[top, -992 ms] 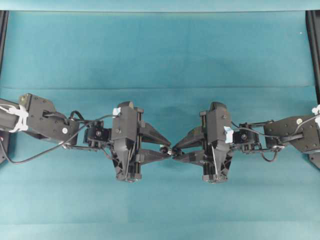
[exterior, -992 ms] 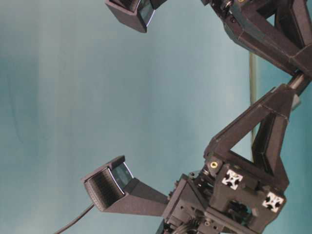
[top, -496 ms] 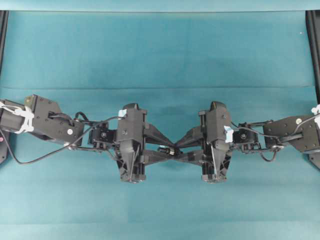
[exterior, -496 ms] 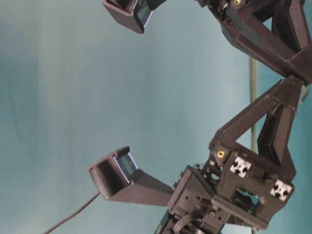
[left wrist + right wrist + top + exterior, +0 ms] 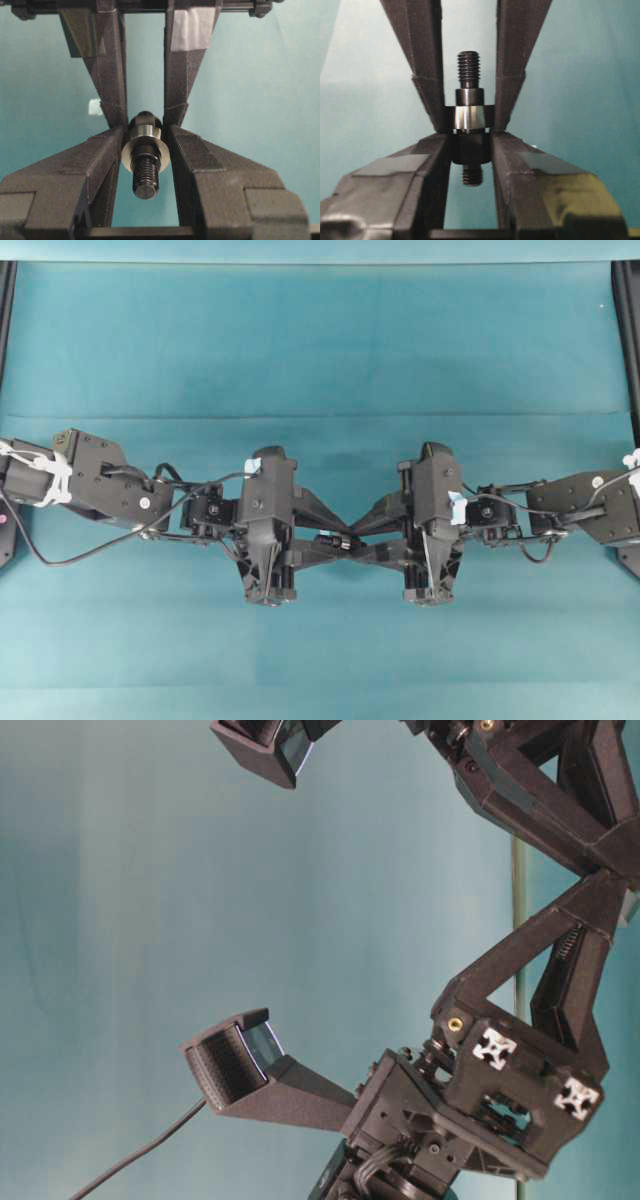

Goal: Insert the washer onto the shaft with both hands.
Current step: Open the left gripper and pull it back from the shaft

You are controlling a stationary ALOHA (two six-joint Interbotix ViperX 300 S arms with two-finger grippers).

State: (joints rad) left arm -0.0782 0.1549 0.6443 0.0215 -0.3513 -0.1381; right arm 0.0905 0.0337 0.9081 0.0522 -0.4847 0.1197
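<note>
The two grippers meet tip to tip over the middle of the teal cloth, with their fingers interleaved. My left gripper (image 5: 335, 541) (image 5: 145, 136) is shut on the washer (image 5: 145, 146), a bright grey flanged ring. The shaft (image 5: 145, 172) passes through the washer's hole, and its threaded tip points at the left wrist camera. My right gripper (image 5: 356, 541) (image 5: 468, 142) is shut on the dark thick part of the shaft (image 5: 468, 150). In the right wrist view the washer (image 5: 468, 118) sits on the shaft between the left gripper's fingers, with threaded ends showing beyond it and below.
Black frame rails (image 5: 626, 330) run along the right and left edges of the cloth. The left arm's cable (image 5: 70, 558) loops over the cloth. A small pale tape scrap (image 5: 95, 106) lies on the cloth below the grippers.
The left arm has moved right toward the right gripper. The fingertips, which only touched before, now overlap, and the washer sits over the shaft. The right arm has stayed still.
</note>
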